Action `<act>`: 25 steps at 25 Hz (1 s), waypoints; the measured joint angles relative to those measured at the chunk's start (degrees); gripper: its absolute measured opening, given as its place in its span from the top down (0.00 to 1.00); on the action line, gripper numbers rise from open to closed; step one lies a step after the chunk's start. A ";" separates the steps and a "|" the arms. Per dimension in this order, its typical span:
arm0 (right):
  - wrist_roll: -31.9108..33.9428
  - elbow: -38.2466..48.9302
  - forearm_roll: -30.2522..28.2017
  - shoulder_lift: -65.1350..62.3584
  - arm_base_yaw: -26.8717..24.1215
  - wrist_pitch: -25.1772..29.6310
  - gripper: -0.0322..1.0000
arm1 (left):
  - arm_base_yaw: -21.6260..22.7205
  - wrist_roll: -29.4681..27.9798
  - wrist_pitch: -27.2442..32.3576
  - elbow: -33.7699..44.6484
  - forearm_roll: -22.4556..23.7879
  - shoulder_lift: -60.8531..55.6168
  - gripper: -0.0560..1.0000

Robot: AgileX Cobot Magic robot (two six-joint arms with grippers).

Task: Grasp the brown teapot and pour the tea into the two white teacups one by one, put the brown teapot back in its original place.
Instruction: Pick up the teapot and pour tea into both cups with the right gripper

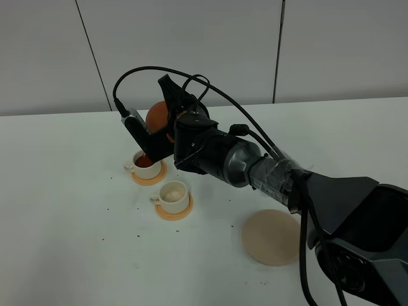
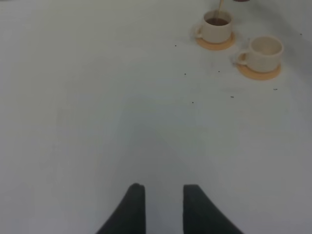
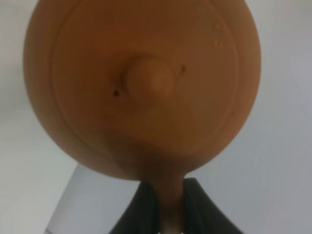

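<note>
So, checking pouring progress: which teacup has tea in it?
The teacup under the teapot, farther from the coaster; the other cup looks empty.

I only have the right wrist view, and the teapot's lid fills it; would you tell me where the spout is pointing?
Observer: The teapot is tipped over the far cup.
Operator: Thank you. Is tea reaching that cup?
Observer: Yes. It holds dark tea, and a thin stream is falling into it.
Operator: And how is the other cup?
Observer: The near cup looks empty.
</note>
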 joint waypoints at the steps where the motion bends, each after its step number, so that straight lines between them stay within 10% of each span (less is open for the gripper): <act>1: 0.00 0.00 -0.06 0.00 0.12 0.00 0.88 | 0.00 0.00 0.00 0.00 0.00 0.00 0.70; 25: 4.87 0.00 -0.31 0.00 0.35 0.65 0.88 | 0.00 0.00 0.00 0.00 0.00 0.00 0.70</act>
